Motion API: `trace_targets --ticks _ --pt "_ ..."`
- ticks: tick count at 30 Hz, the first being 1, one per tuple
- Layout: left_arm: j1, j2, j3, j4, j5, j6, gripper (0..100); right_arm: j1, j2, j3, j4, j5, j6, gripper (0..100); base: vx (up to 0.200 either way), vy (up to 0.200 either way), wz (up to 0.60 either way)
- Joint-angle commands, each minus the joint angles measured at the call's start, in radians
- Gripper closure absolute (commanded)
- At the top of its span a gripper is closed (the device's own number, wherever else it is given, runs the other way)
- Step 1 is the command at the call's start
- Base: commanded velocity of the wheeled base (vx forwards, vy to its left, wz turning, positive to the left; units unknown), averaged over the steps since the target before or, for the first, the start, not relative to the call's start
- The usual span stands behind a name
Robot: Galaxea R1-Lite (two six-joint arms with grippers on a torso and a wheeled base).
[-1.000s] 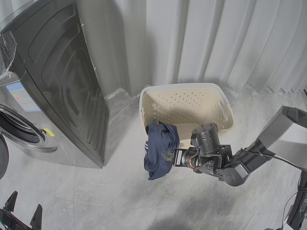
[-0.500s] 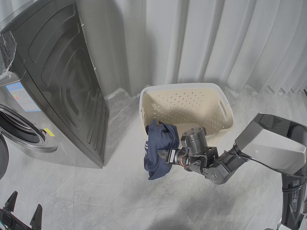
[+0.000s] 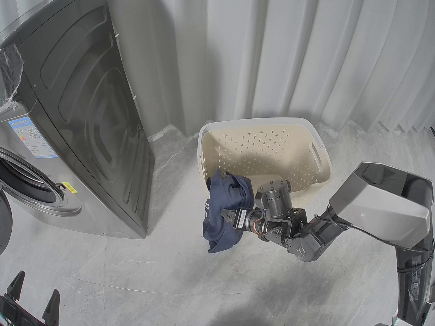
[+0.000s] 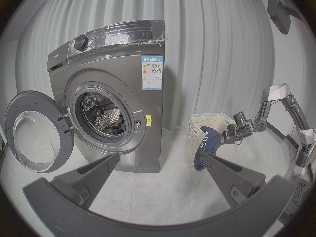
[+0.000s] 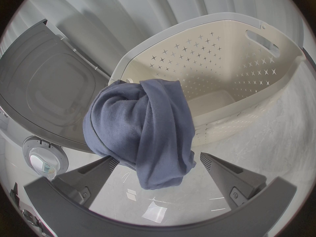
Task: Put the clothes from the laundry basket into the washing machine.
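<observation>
Navy garment [image 3: 226,211] is draped over the rim of the laundry basket [image 3: 263,123], at the corner nearest the washing machine [image 3: 81,114]. Most of it hangs down the outside wall. I can't tell if the lower end reaches the floor [image 3: 158,268].

Right gripper [image 3: 228,215] is level with the hanging cloth, tip against it. In the right wrist view its fingers [image 5: 230,178] are spread wide with the bunched cloth between and ahead of them; nothing is clamped.

Basket sits on the floor against the curtain [image 3: 272,46], just beside the machine's side panel.

Left gripper [image 4: 159,157] is low, well apart from the basket, facing the machine front, fingers wide apart and holding nothing. Machine door [image 4: 36,132] is swung fully open, steel drum [image 4: 102,116] exposed.
</observation>
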Motion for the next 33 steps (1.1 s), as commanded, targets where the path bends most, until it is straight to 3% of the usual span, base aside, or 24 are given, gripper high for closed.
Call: trace_targets --ticks 1,2,11,16,18,19,22,24,25,29,30,31,33 --pt "0.001 -0.010 0.015 0.000 0.000 0.000 0 0.002 0.003 -0.009 -0.002 -0.015 0.000 0 0.000 0.000 0.00" --pt "0.001 -0.010 0.015 0.000 0.000 0.000 0 0.002 0.007 -0.014 -0.002 -0.019 -0.001 100 0.000 0.000 0.00" --pt "0.001 -0.010 0.015 0.000 0.000 -0.006 0 0.002 0.012 -0.005 -0.066 -0.022 -0.007 100 0.000 0.000 0.00" --pt "0.001 -0.010 0.015 0.000 0.000 -0.006 0 0.016 -0.112 0.116 -0.072 -0.022 -0.007 100 0.000 0.000 0.00" --pt "0.001 -0.010 0.015 0.000 0.000 -0.006 0 0.016 -0.112 0.116 -0.072 -0.022 -0.007 100 0.000 0.000 0.00" --pt "0.001 -0.010 0.015 0.000 0.000 -0.006 0 0.020 -0.224 0.210 -0.072 -0.022 -0.007 100 0.000 0.000 0.00" --pt "0.001 -0.010 0.015 0.000 0.000 -0.006 0 0.022 -0.358 0.305 -0.072 -0.022 -0.021 100 0.000 0.000 0.00" --pt "0.001 -0.010 0.015 0.000 0.000 -0.006 0 0.022 -0.358 0.305 -0.072 -0.022 -0.021 100 0.000 0.000 0.00" --pt "0.001 -0.010 0.015 0.000 0.000 0.000 0 0.022 -0.513 0.392 -0.072 -0.022 -0.052 100 0.000 0.000 0.00" --pt "0.001 -0.010 0.016 -0.002 0.000 0.008 0 0.020 -0.715 0.509 -0.072 -0.010 -0.158 100 0.000 0.000 0.00" --pt "0.001 -0.010 0.016 -0.002 0.000 0.008 0 0.020 -0.715 0.509 -0.072 -0.010 -0.158 100 0.000 0.000 0.00" --pt "0.001 -0.012 0.016 -0.002 -0.002 0.010 0 0.022 -0.824 0.567 -0.072 0.008 -0.233 100 0.000 0.000 0.00" --pt "0.001 -0.012 0.016 -0.002 -0.002 0.011 0 0.022 -0.899 0.586 -0.056 0.040 -0.274 100 0.000 0.000 0.00"
